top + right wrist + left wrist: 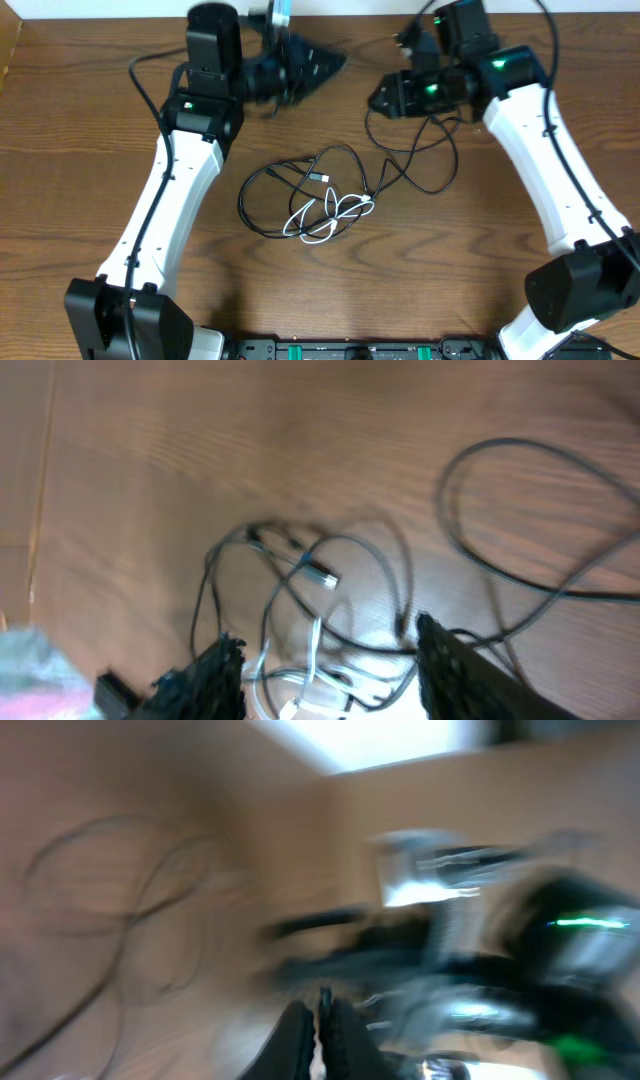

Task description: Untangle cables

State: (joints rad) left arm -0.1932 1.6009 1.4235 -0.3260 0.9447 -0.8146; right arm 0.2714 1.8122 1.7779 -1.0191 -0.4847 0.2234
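The right pincer (325,640) hangs spread wide above the cables (330,205), gripping nothing, its two fingers framing the knot in its own wrist view. The left pincer (318,1018) shows only as a smear in its wrist view. Its fingers look pressed almost together with nothing visible between them, and from overhead it sits at about 12 o'clock of the tangle, well apart from it. The cables lie in one heap at the centre of the table (80,150), with the right pincer at about 1 o'clock of them. The black cords are looped over each other and the white cord (320,232) is woven through the heap's 6 o'clock side. A silver-tipped plug (318,177) lies free near the middle, and a long loop (442,495) trails out toward 3 o'clock. By my reading the job is at its start: nothing is held, nothing is separated, and the step in hand is choosing and reaching for a first strand. The next move likely calls for lowering the spread pincer onto a single cord, the plug end or the outlying loop being the easiest. It would then close on that one strand only and draw it outward while the other arm holds the heap. No brand, label or writing can be read; only green lamps (500,68) glow on the right arm.
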